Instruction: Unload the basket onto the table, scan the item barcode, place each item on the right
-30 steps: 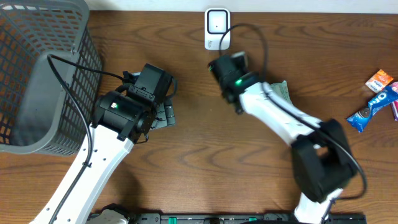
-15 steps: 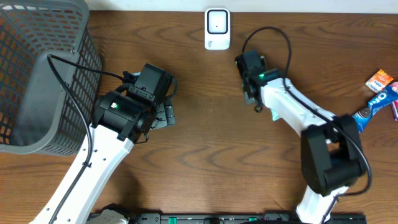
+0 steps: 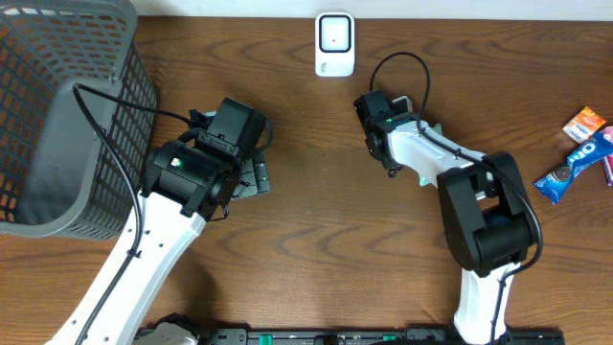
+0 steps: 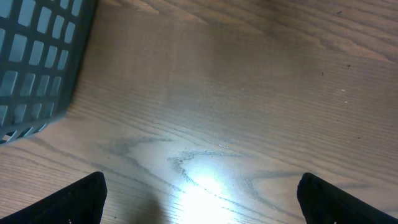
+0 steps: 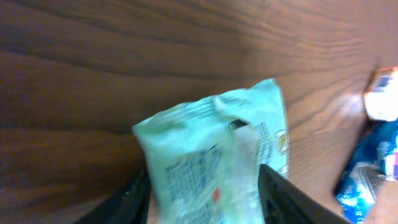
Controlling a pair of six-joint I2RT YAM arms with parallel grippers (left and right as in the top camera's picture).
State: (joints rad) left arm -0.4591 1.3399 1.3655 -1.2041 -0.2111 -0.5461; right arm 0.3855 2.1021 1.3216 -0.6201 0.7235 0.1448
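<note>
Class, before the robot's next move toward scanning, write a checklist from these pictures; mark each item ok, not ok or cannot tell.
1. Pale green packet between right pincer fingers: ok.
2. Barcode found on packet: cannot tell, print blurred.
3. Packet at white scanner: not ok, held apart from it.
4. Left pincer open, empty: ok.
5. Blue Oreo pack away from scanner: ok.

Wood table (image 4: 249, 93) (glare low), grey basket (image 4: 37, 62) corner upper-left, jaws spread wide

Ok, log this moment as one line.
task: scan barcode | right gripper: holding green packet | left gripper: open, empty | scanner: apart from packet
</note>
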